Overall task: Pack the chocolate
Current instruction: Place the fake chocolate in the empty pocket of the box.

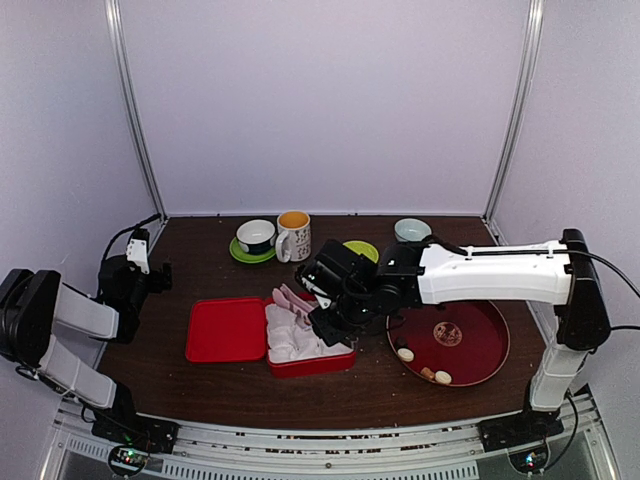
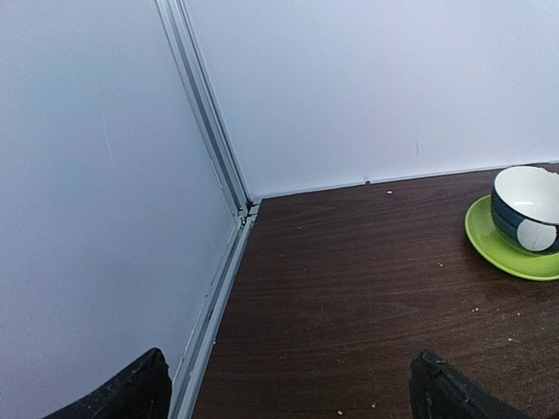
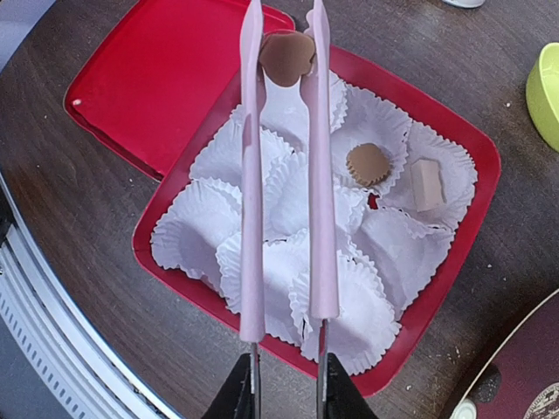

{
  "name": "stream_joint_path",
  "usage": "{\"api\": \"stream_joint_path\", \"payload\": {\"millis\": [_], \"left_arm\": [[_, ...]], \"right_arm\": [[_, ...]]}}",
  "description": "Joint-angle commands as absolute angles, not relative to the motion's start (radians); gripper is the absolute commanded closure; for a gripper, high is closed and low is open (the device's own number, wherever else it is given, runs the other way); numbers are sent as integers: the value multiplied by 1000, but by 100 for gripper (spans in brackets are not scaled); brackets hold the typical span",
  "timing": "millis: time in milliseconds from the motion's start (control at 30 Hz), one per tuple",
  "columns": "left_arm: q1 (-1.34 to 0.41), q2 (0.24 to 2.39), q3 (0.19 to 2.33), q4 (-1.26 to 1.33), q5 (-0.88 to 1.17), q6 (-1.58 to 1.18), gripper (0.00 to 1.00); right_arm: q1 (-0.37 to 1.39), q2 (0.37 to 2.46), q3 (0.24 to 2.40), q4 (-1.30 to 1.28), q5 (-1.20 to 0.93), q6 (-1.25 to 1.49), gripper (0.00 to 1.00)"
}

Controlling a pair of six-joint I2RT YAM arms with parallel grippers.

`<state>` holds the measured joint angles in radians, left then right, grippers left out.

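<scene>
My right gripper (image 3: 286, 384) is shut on the pink tongs (image 3: 253, 218). Their tips pinch a round brown chocolate (image 3: 286, 57) above the far end of the red box (image 3: 454, 279), which is lined with white paper cups. One cup holds a round brown chocolate (image 3: 368, 163) and the cup beside it holds a square tan one (image 3: 426, 184). In the top view the right gripper (image 1: 335, 300) hangs over the box (image 1: 310, 363). A few chocolates (image 1: 405, 354) lie on the dark red round tray (image 1: 490, 345). My left gripper (image 2: 288, 397) is open and holds nothing, by the left wall (image 1: 135, 262).
The red lid (image 1: 226, 329) lies flat, joined to the box's left side. At the back stand a blue cup on a green saucer (image 1: 256, 237), a mug (image 1: 293, 236), a green plate (image 1: 364, 249) and a pale blue bowl (image 1: 412, 230). White walls enclose the table.
</scene>
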<state>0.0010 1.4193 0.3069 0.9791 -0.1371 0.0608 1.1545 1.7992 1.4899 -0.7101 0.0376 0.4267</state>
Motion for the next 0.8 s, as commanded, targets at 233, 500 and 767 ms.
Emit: {"api": "stream_joint_path", "payload": {"millis": [233,500,767], "left_arm": [[10,1425,318,1036,-129,56,2],[11,1425,318,1037,-130,55,2],[11,1425,318,1037,-129,55,2]], "right_arm": [[1160,1879,1540,-661,49,409,76],[1161,1899,1550,-655,64,411,62],[1166,1857,1547,-626,46,395,65]]}}
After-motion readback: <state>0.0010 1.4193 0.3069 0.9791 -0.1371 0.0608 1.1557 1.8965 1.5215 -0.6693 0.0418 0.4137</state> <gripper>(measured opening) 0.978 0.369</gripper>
